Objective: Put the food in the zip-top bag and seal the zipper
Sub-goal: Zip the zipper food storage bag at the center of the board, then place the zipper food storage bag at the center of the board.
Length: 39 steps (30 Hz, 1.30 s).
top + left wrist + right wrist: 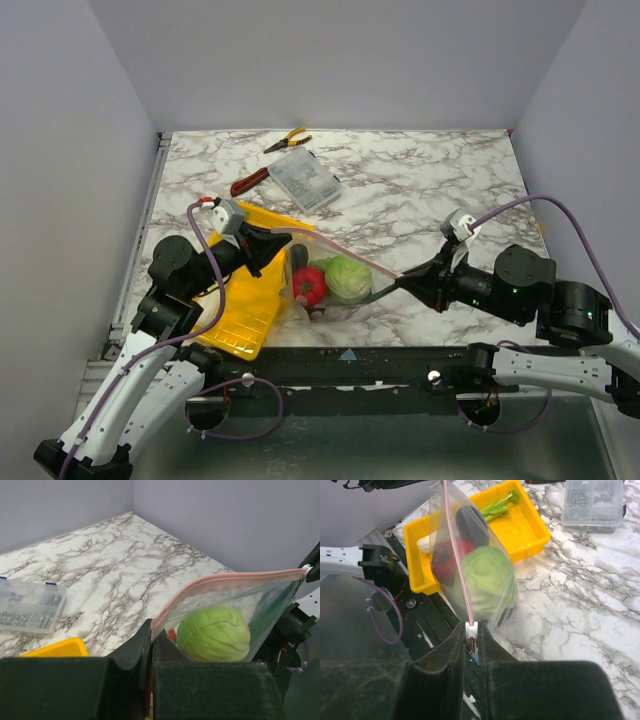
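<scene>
**Bag.** The clear bag [335,262] hangs stretched between the two grippers at lower centre of the top view, above the marble worktop [430,190]. Its lower part hangs just beside the yellow tray [235,320]. Whether it rests on the worktop cannot be told.

**Zipper.** The pink zipper [340,252] runs in a bowed curve from gripper to gripper. In both wrist views it reads as a single strip. Whether it is pressed shut along its full length cannot be told.

**Left gripper.** The left gripper [268,247] is clenched on the end of the bag mouth at centre left of the top view. In the left wrist view its fingers [142,647] meet over the end of the strip at bottom centre.

**Right gripper.** The right gripper [405,282] is clenched on the opposite end of the mouth. In the right wrist view it pinches the zipper at the white slider [471,628].

**Contents.** The green cabbage [347,278], the red bell pepper [309,286] and the dark eggplant [470,522] are inside the bag. The cabbage lies toward the right gripper and the bell pepper toward the tray.

**Tray.** In the right wrist view, the leafy greens [497,506] and a white piece, apparently the leek [423,543], lie in the tray behind the bag.

**Other items.** A clear box [305,178] sits at upper centre of the top view, well apart from the bag. The red-handled pliers [250,182] lie just beside it.
</scene>
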Each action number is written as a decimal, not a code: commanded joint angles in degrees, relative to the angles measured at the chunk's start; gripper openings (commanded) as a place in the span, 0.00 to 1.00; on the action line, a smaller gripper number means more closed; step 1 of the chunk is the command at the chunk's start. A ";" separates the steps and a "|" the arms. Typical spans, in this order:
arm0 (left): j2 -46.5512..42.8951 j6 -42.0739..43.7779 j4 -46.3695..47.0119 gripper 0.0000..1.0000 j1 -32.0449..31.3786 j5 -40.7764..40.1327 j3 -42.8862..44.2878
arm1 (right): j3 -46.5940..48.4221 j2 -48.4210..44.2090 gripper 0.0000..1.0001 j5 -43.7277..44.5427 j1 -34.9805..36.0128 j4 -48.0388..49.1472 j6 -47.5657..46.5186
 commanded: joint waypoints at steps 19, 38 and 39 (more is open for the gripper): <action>3.32 -0.83 0.65 0.00 2.14 8.84 2.85 | 16.88 27.24 0.82 3.08 0.04 2.21 -0.82; 2.85 -0.68 0.31 0.00 2.07 10.37 2.93 | 12.71 29.23 0.59 -0.39 -2.05 9.80 -2.89; 2.77 -0.67 0.21 0.00 2.11 10.47 2.93 | 12.35 29.14 0.54 -0.86 -2.85 10.04 -2.82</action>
